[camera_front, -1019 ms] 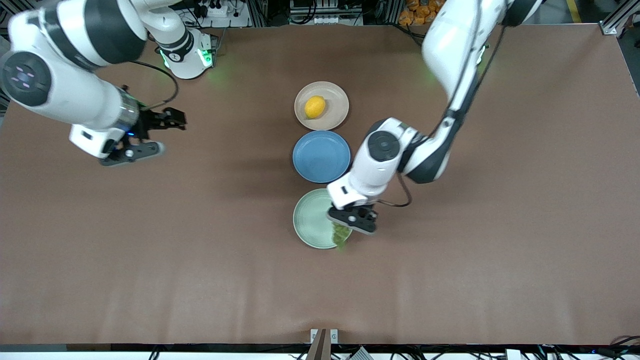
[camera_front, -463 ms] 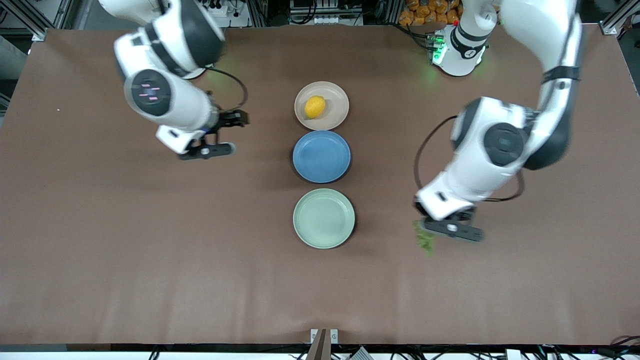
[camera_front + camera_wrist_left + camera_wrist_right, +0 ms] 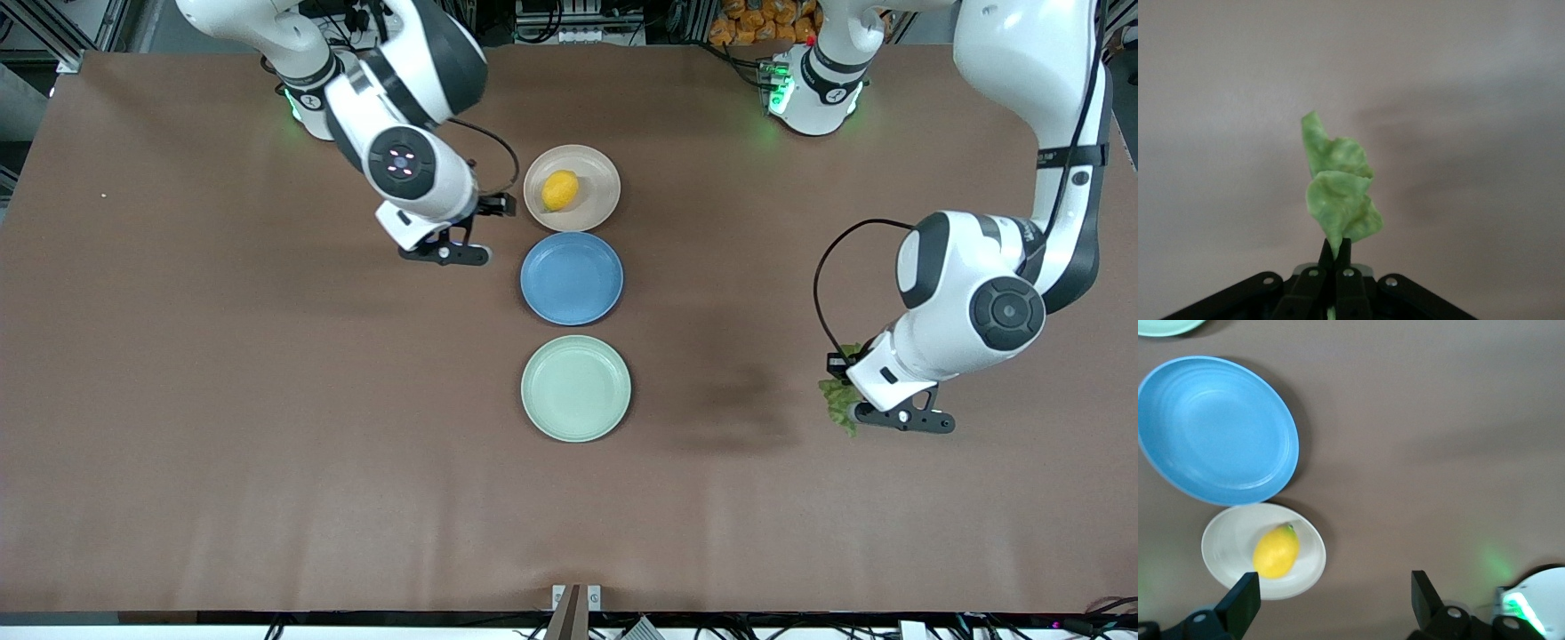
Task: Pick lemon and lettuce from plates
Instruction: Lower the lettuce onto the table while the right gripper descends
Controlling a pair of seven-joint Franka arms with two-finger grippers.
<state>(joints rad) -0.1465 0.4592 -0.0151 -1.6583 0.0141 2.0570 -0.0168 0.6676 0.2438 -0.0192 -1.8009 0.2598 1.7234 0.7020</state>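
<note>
Front view: left hand (image 3: 855, 411) now over bare worktop (image 3: 267, 444) toward the left arm's end, well clear of the mint plate (image 3: 576, 388), pinched shut on the lettuce (image 3: 837, 402); a second ago over that plate, so lettuce pick looks done, mint plate empty. Right hand (image 3: 471, 233) swung in from the right arm's end, now just beside the beige plate (image 3: 572, 188) and the blue plate (image 3: 572, 278); lemon (image 3: 560, 189) untouched on the beige plate, likely next. Plenty of open worktop around the left hand, edges well off. Left wrist view: fingers closed tight on the lettuce (image 3: 1338, 200) stem, leaf dangling over plain worktop. Right wrist view: fingers (image 3: 1243, 608) spread wide, holding nothing; lemon (image 3: 1276, 551) on beige plate (image 3: 1225, 540), blue plate (image 3: 1218, 430) touching beside it, tight gap there.
</note>
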